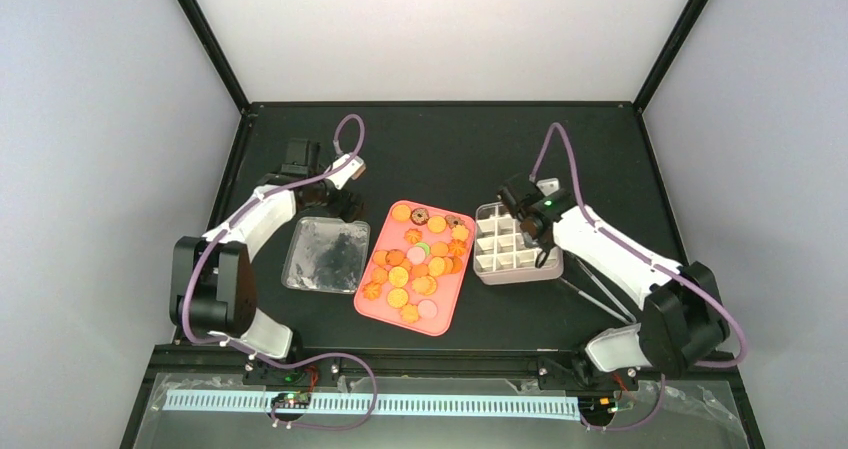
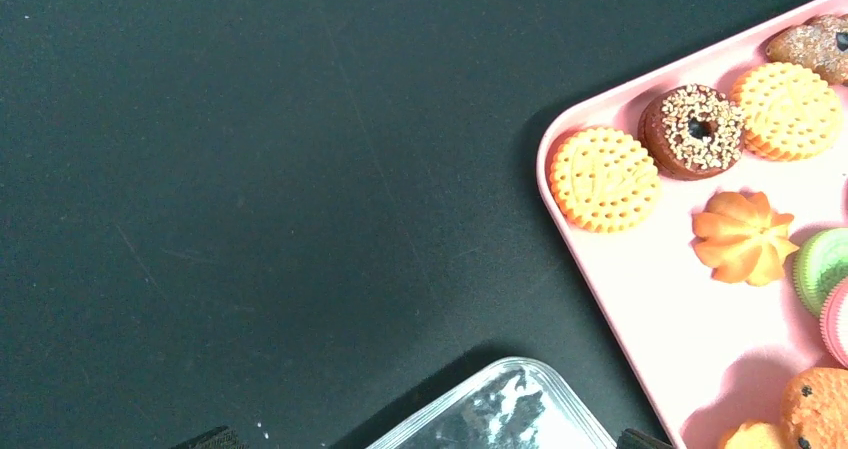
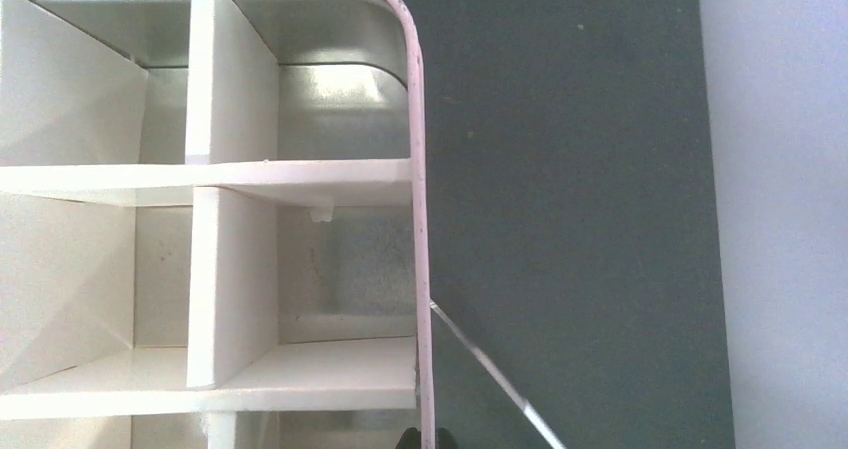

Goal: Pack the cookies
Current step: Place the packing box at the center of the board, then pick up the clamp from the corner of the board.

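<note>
The cookies (image 1: pixel 418 259) lie loose on the pink tray (image 1: pixel 364 311) in the middle of the dark surface (image 1: pixel 450 149). They are mostly orange rounds and swirled flowers, with a brown nut-sprinkled ring (image 2: pixel 692 131) near the tray's far left corner. The white gridded tin (image 1: pixel 484 269) stands just to the tray's right, meeting its far right corner, and its pale dividers fill the right wrist view. A shallow silvery dish (image 1: pixel 325 254) lies on the tray's other side, near it. The left claw (image 2: pixel 428 439) hangs released, jaws spread wide, above the bare surface between the dish's far corner and the tray's corner, grasping nothing. The right claw (image 3: pixel 409 439) is clenched, its dark tip right at the tin's rim — whether it touches the rim cannot be told.
</note>
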Controlling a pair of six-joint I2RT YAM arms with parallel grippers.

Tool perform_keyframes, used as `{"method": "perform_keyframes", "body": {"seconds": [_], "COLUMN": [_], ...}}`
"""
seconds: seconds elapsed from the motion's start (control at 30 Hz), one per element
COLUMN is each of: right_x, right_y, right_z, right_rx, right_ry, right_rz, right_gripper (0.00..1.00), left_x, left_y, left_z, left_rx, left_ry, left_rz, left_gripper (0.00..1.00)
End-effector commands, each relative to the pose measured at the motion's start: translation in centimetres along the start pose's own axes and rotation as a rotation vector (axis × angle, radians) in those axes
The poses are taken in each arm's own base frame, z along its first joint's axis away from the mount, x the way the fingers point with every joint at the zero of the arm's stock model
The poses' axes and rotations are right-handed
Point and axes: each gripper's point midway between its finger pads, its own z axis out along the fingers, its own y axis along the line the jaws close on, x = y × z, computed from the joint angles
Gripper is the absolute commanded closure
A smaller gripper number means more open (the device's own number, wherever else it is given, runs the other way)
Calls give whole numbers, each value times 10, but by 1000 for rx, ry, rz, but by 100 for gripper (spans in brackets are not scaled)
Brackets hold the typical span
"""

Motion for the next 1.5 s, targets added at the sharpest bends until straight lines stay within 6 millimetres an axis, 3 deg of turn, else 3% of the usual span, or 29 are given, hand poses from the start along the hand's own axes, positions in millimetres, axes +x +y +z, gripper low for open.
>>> {"method": "perform_keyframes", "body": {"seconds": [0.0,0.43,0.67,0.77,0.83,1.0,1.27,1.47], "right_x": [-6,-34,-29,-24,-21,-21,-6,10], "right_y": [21,96,131,134,129,91,14,-14], "right_z": [-9,-10,-2,5,5,10,47,77], "right_rx": [13,-171,-307,-308,-310,-314,-189,-141], "right_ry": [-40,-53,-37,-21,-25,-25,38,92], "right_rz": [-15,3,7,7,16,113,285,354], "right_gripper": [99,99,99,95,68,43,43,43], "left_x": [-15,5,15,14,13,13,6,4], "left_y": [1,-3,0,0,-1,-2,-5,-7], "left_z": [-17,-25,-22,-24,-25,-27,-31,-34], "left_rx": [-22,-51,-68,-65,-61,-57,-39,-26], "left_ry": [-23,20,56,57,59,62,50,49], "left_rz": [18,48,56,58,62,71,63,68], "left_gripper": [1,1,1,1,1,1,1,1]}}
